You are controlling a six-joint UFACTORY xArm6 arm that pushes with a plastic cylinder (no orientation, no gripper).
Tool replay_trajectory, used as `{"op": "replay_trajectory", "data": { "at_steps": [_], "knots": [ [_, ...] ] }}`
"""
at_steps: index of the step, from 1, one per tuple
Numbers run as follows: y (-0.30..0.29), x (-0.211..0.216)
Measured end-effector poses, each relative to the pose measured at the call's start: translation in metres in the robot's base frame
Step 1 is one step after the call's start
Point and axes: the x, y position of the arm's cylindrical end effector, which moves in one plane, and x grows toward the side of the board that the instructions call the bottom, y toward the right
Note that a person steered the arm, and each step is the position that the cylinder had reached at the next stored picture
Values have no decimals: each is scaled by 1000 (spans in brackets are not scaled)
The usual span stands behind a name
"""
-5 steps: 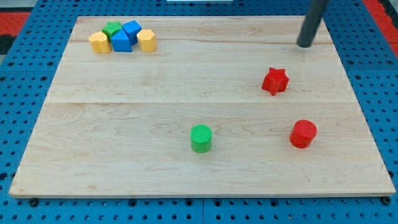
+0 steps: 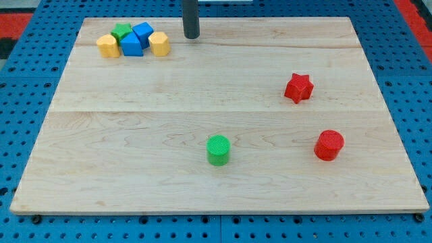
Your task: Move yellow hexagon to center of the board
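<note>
Just right of the faceted, upright yellow hexagon, not touching: my tip; no gripper.

The yellow hexagon sits flat near the board's top-left corner, close to the top edge, at the view's right end of a tight cluster, touching a blue block.

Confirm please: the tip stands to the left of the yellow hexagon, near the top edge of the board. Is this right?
Not quite. In the camera view my tip stands to the right of the yellow hexagon, not to its left, with a small gap between them. The rest holds: it is near the top edge of the board.
</note>
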Motion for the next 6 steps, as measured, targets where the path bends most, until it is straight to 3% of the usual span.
{"op": "replay_trajectory", "data": {
  "at_steps": [2,3,4,6],
  "knots": [
    [-83,10],
    [-58,45],
    [-26,53],
    [-30,102]
  ]
}}
